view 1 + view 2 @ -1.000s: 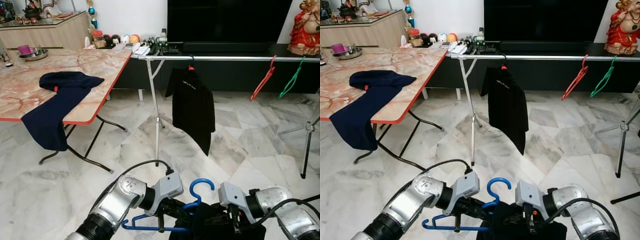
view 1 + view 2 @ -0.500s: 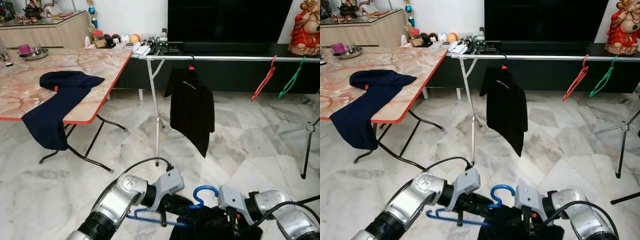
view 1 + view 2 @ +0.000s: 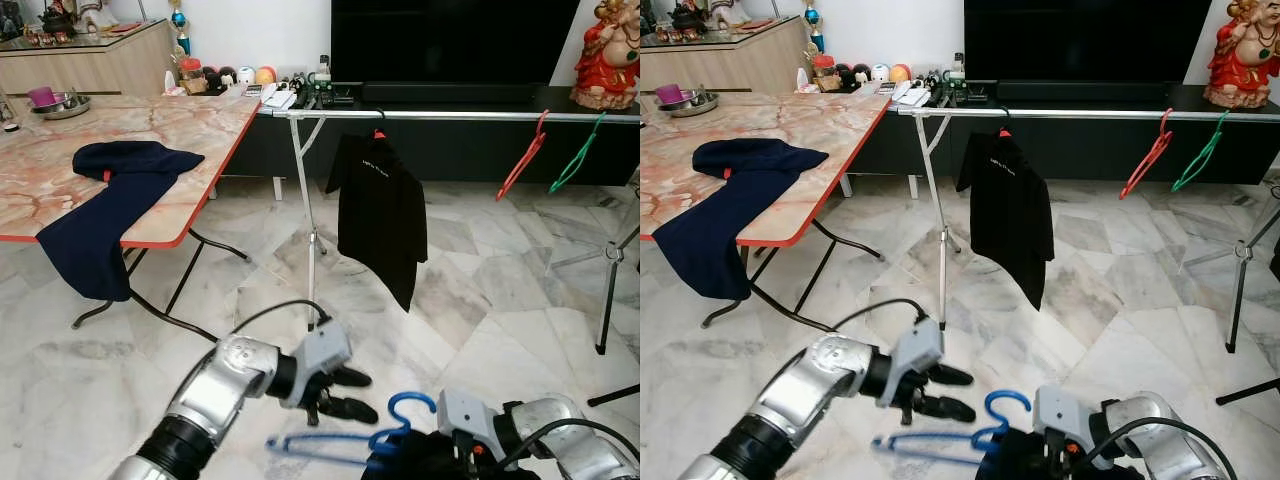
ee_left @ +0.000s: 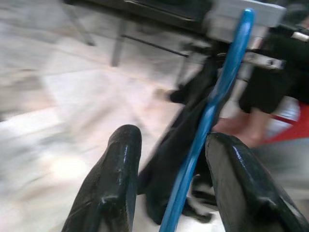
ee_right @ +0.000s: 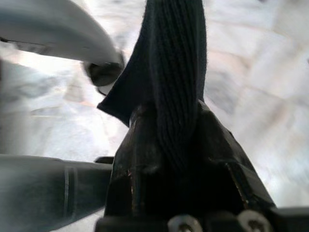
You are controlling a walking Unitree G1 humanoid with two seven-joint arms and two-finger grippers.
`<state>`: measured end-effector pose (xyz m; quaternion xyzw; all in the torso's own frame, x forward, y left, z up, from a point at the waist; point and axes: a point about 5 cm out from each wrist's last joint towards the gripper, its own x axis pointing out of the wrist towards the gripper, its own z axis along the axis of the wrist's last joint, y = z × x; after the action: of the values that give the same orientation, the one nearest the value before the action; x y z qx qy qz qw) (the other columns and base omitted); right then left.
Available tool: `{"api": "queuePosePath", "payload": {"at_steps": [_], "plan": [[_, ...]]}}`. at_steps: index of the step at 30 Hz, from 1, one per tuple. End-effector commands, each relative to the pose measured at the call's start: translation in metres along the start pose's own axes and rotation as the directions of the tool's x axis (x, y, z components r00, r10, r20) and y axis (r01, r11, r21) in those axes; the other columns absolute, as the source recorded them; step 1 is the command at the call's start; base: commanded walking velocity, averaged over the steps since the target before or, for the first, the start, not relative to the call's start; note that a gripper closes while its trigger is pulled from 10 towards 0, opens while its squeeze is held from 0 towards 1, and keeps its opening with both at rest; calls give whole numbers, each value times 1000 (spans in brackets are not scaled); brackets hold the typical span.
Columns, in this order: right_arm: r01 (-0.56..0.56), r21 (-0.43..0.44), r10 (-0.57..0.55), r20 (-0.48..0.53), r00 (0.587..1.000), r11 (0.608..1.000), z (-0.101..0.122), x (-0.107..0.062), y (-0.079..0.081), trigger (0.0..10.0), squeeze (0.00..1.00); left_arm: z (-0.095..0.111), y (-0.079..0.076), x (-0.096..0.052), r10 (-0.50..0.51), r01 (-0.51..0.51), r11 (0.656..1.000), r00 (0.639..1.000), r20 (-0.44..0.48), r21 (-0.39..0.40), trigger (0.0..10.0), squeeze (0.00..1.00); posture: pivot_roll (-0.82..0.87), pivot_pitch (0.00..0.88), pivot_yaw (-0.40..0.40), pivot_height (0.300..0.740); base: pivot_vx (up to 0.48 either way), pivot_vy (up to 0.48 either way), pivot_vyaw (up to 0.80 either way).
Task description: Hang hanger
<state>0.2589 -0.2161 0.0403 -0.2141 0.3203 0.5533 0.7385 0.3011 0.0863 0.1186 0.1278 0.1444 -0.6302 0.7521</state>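
Left hand has let go of the blue hanger, fingers now spread beside it; right hand stays clenched on the black garment, hanger low before the robot.

The small print on the hanging black shirt is unreadable.

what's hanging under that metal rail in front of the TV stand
A black shirt hangs from the rail on a hanger whose body the shirt covers. Further along hang a bare red hanger and a bare green hanger. Marble floor lies below.
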Motion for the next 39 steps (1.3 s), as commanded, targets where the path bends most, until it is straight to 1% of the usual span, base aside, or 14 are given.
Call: {"api": "queuePosePath", "payload": {"at_steps": [1,4,9,12,15,17,25,26,27,29,33,34,35,39], "plan": [[76,21,-76,6,997,997,-3,-9,-6,0,0,2,3,-7,44,-43,999,999,27,-11,10000,1000,-19,50,-4,740,0,0,0],[211,78,-211,-6,977,974,-7,-23,-16,0,0,-8,8,-22,175,-170,982,983,58,-80,10000,1000,-22,55,-1,740,0,0,0],[274,85,-274,-20,962,958,-8,-33,-20,0,0,-23,2,-28,213,-205,968,976,47,-145,10000,1000,-28,62,2,740,0,0,0],[327,80,-328,-4,945,942,1,-41,-28,0,0,-44,-4,-23,251,-251,953,968,-21,-168,10000,1000,-33,60,6,740,0,0,0],[353,64,-354,9,935,933,12,-46,-35,0,0,-59,-11,-17,244,-256,953,965,-95,-160,10000,1000,-39,58,8,740,0,0,0],[363,42,-364,15,931,931,18,-48,-38,0,0,-64,-14,-14,252,-265,948,963,-93,-177,10000,1000,-44,56,10,740,0,0,0],[364,-16,-360,115,926,931,54,-53,-44,0,0,-84,-8,-10,394,-416,902,903,-173,-116,10000,1000,-47,40,7,740,0,0,0],[356,-33,-349,138,927,934,63,-54,-44,0,0,-87,-6,-7,434,-455,886,882,-183,-93,10000,718,-47,35,7,740,0,0,0],[352,-47,-342,145,928,935,67,-54,-43,0,0,-88,-4,-5,459,-478,876,869,-187,-69,10000,4,-49,34,7,740,0,0,0],[340,-80,-324,165,932,937,79,-55,-42,0,0,-90,1,0,533,-548,835,826,-186,-44,10000,0,-51,29,4,740,0,0,0],[341,-97,-320,182,930,935,89,-54,-44,0,0,-91,5,9,598,-618,784,778,-191,-64,10000,0,-55,25,2,740,0,0,0],[341,-97,-320,182,930,935,89,-54,-44,0,0,-91,5,9,598,-618,784,778,-191,-64,10000,0,-55,25,2,740,0,0,0],[334,-110,-310,188,932,936,93,-52,-44,0,0,-93,6,11,623,-647,758,754,-208,-76,10000,0,-57,24,1,740,0,0,0],[338,-127,-305,221,926,933,108,-50,-46,0,0,-94,7,16,634,-659,748,744,-213,-75,10000,0,-55,25,-5,740,0,0,0]]}}
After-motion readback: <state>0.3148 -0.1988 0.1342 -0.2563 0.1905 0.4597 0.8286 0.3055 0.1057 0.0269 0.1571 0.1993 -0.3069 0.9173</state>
